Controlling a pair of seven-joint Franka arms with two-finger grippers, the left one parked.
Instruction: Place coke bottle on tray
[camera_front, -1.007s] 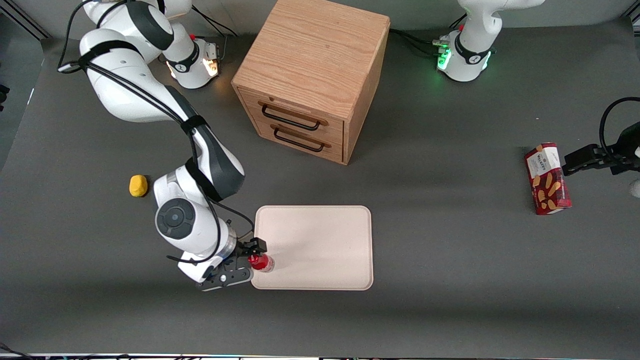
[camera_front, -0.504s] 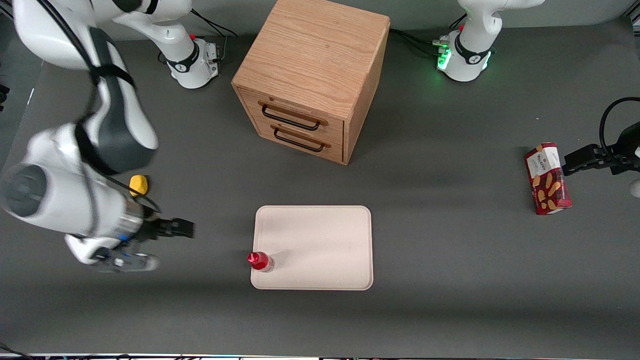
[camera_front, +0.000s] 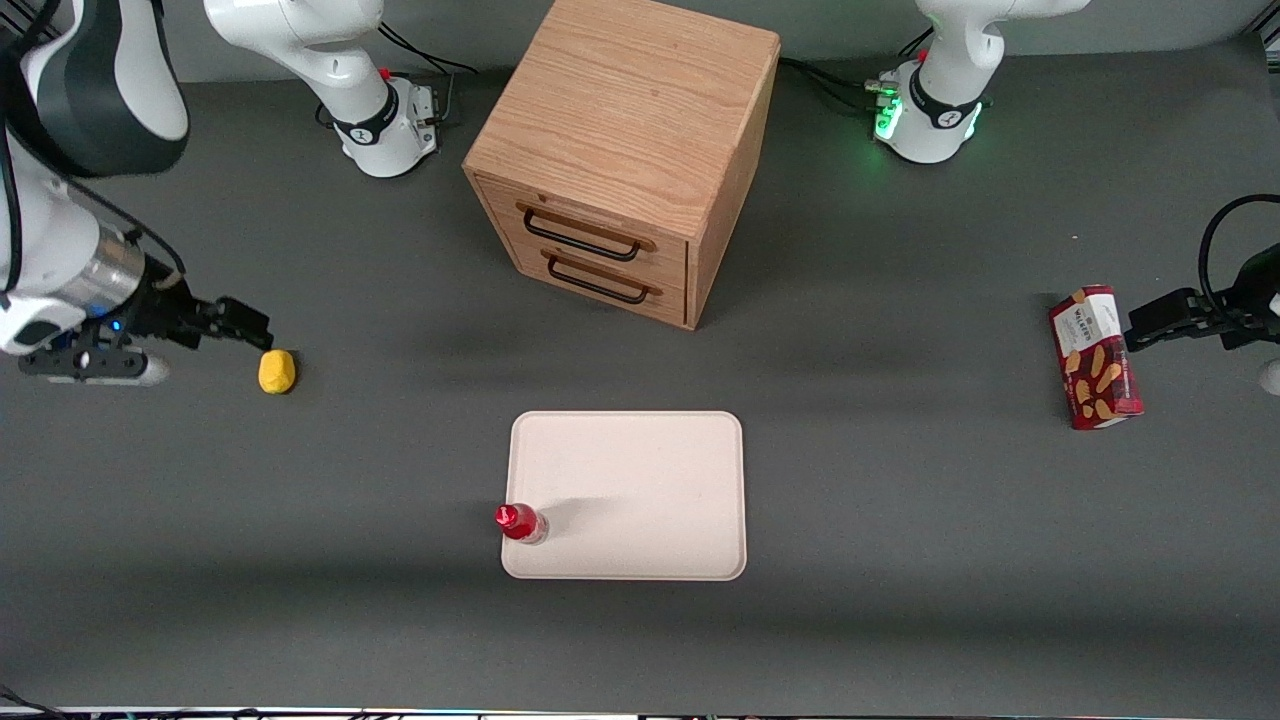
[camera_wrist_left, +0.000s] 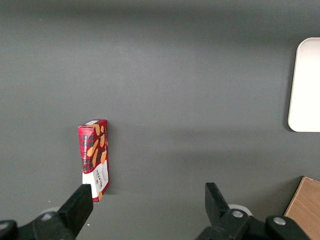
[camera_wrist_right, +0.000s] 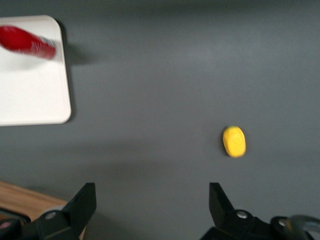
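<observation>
The small red coke bottle (camera_front: 521, 523) stands upright on the cream-pink tray (camera_front: 640, 490), at the tray's corner nearest the front camera on the working arm's side. In the right wrist view the bottle (camera_wrist_right: 26, 42) shows blurred on the tray (camera_wrist_right: 31, 95). My right gripper (camera_front: 246, 326) is open and empty, raised well away from the tray toward the working arm's end of the table, high over the table near a yellow lump. In its wrist view the gripper (camera_wrist_right: 152, 197) has its jaws wide apart over bare table.
A yellow lump (camera_front: 277, 371) lies on the table well below my gripper, also in the wrist view (camera_wrist_right: 234, 141). A wooden two-drawer cabinet (camera_front: 625, 160) stands farther from the camera than the tray. A red snack box (camera_front: 1095, 357) lies toward the parked arm's end.
My gripper let go of the bottle at the tray's corner, then drew back toward the working arm's end and rose, ending near the yellow lump. The bottle stayed upright on the tray.
</observation>
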